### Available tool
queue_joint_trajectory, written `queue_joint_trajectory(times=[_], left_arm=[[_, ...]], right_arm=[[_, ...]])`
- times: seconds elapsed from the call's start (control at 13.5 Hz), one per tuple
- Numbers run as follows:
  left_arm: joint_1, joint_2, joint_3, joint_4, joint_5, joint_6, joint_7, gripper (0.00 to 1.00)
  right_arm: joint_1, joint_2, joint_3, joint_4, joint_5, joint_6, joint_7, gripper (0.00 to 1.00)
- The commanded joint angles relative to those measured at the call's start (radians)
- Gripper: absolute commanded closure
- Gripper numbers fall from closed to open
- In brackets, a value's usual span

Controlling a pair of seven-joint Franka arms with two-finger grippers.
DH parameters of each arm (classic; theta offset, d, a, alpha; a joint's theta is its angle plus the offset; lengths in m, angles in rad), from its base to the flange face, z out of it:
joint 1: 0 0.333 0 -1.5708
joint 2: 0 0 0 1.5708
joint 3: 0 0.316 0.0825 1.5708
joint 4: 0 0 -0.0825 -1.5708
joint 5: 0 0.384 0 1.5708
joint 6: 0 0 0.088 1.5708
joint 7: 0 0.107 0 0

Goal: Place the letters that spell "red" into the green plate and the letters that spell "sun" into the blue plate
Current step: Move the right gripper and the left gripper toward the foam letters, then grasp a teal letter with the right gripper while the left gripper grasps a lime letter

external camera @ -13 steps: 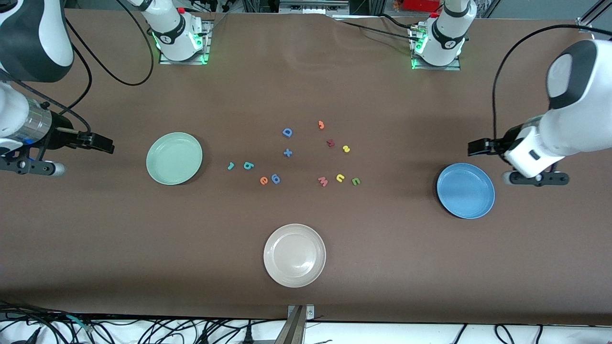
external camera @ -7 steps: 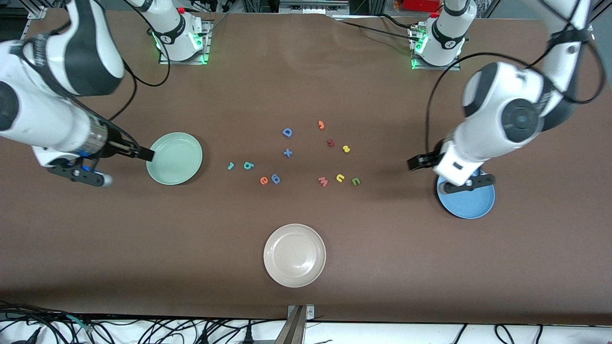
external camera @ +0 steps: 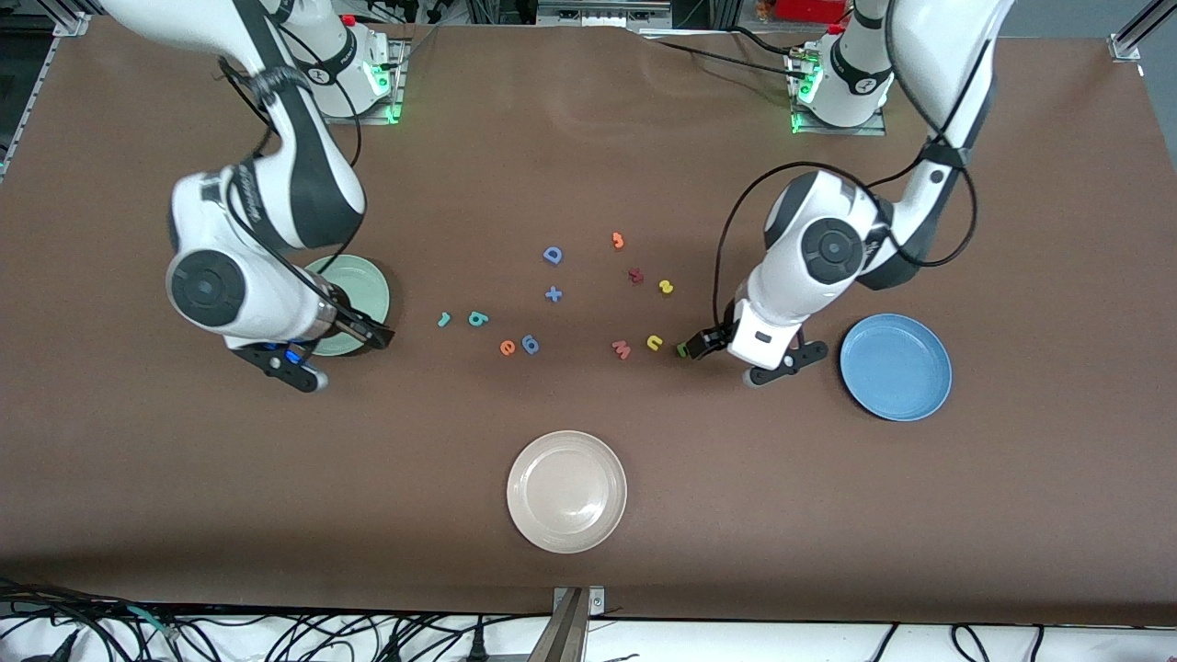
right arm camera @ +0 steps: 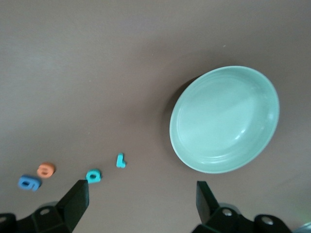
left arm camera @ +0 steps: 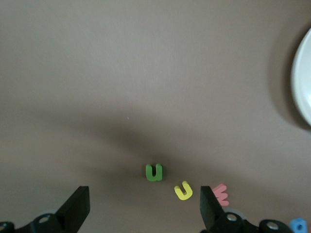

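1. I'm holding my left hand (external camera: 691, 348) released, fingers spread wide, well above the dark green "n" (external camera: 682, 349) on the counter (external camera: 588, 138); nothing grasped.
2. In the left wrist view the "n" (left arm camera: 154, 172) is sitting below my spread fingers (left arm camera: 77, 208), not touching them.
3. Yellow "u" (external camera: 654, 343) is lying just beside the "n", toward the right arm's end; salmon "W" (external camera: 622, 349) is next to it.
4. Yellow "s" (external camera: 666, 287) is lying farther from the front camera than the "u", near a dark red piece (external camera: 634, 275).
5. Blue plate (external camera: 896, 367) is sitting empty toward the left arm's end.
6. I'm holding my right hand (external camera: 375, 335) released too, over the edge of the green plate (external camera: 359, 276); nothing grasped.
7. Green plate is empty.
8. Teal "r" (external camera: 443, 319), teal "d" (external camera: 477, 318) and orange "e" (external camera: 507, 348) are lying on the counter between the green plate and the middle cluster; a blue "6"-like piece (external camera: 530, 344) is just beside the "e".
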Motion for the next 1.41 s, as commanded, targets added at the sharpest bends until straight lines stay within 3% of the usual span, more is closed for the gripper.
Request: queue_joint_trajectory(times=[0.0,0.15,0.45,0.67,1.11,1.19,1.34], left_arm=[[-0.038,0.065,0.006,0.008,0.207,0.024,-0.184,0.00],[-0.047,0.117,0.000,0.020,0.317,0.024,-0.278,0.00],[-0.047,0.157,-0.002,0.028,0.279,0.078,-0.278,0.00],[-0.051,0.174,-0.014,0.030,0.276,0.080,-0.280,0.00],[-0.050,0.212,-0.029,0.056,0.260,0.122,-0.275,0.02],[-0.050,0.216,-0.029,0.056,0.260,0.124,-0.274,0.13],[-0.050,0.216,-0.029,0.056,0.260,0.124,-0.275,0.52]], right_arm=[[0.012,0.025,-0.004,-0.056,0.018,0.069,0.034,0.02],[0.031,0.023,0.002,-0.119,0.018,0.134,0.077,0.02],[0.059,0.065,0.013,-0.154,0.038,0.208,0.117,0.02],[0.084,0.094,0.013,-0.166,0.079,0.253,0.137,0.08],[0.121,0.149,0.011,-0.176,0.078,0.317,0.194,0.08],[0.122,0.155,0.011,-0.177,0.078,0.315,0.194,0.10],[0.121,0.155,0.011,-0.185,0.079,0.298,0.195,0.18]])
